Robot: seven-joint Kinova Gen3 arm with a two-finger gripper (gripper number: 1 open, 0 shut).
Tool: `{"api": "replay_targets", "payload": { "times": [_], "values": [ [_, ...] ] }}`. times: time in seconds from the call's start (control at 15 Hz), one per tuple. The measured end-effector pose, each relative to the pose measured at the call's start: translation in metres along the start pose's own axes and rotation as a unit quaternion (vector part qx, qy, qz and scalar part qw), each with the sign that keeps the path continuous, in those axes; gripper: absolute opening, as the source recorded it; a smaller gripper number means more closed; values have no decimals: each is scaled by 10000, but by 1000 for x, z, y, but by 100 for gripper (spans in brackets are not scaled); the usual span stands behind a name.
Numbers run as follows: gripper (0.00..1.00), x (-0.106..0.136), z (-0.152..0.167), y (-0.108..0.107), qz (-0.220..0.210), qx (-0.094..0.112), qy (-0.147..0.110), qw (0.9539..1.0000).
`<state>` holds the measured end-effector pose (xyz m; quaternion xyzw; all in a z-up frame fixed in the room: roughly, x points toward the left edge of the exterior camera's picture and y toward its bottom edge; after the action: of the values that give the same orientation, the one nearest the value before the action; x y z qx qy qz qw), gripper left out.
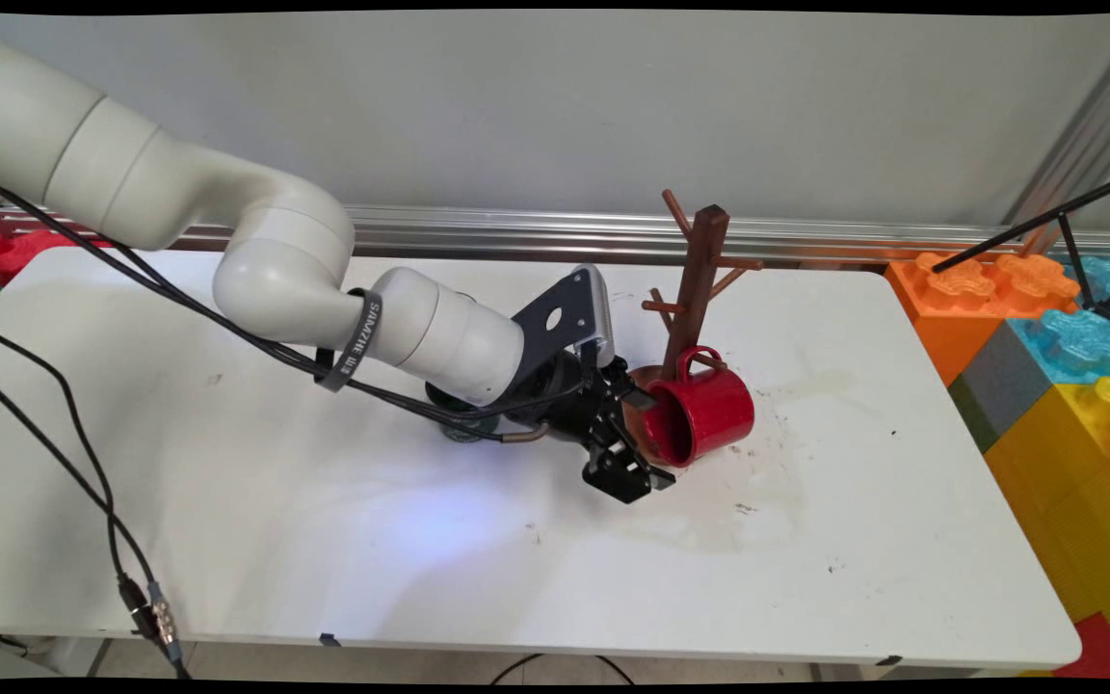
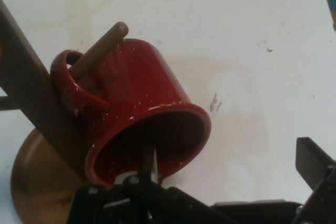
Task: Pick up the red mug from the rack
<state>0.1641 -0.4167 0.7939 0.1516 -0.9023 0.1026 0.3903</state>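
Mugs on this table: I count one, a glossy red enamel mug with pale speckles (image 1: 704, 414) (image 2: 142, 103), hanging by its handle on a low peg of the single dark brown wooden mug tree (image 1: 695, 284) (image 2: 31, 98). The tree stands on its round wooden base (image 2: 37, 182) toward the table's far edge, right of the middle. The mug tips with its mouth down and toward the arm.

My one black two-finger gripper (image 1: 634, 434) (image 2: 231, 182) sits right at that mouth. From the hand camera, one finger (image 2: 148, 163) reaches inside the mug's rim while the other (image 2: 312, 161) stands well off outside it, so the fingers are apart and not clamped on anything. I cannot tell whether the inner finger touches the wall of the mug.

Behind the wrist, mostly hidden by the arm, is a dark green round object (image 1: 463, 424) on the table; I cannot tell what it is. Black cables (image 1: 83, 463) trail across the left side and over the near edge.

The white table (image 1: 324, 559) is scuffed, with faint brownish stains near the tree. Large plastic building blocks in orange, blue, yellow and red (image 1: 1056, 366) are stacked beyond the right edge. A grey wall with an aluminium rail (image 1: 516, 231) runs behind the far edge.
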Motion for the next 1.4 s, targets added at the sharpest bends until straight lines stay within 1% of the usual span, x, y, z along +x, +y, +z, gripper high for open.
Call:
{"api": "replay_targets", "payload": {
  "times": [0.53,1.4],
  "values": [
    [100,-10,5,3,-331,-105,135,9993],
    [100,-19,23,2,-763,-133,330,9964]
  ]
}}
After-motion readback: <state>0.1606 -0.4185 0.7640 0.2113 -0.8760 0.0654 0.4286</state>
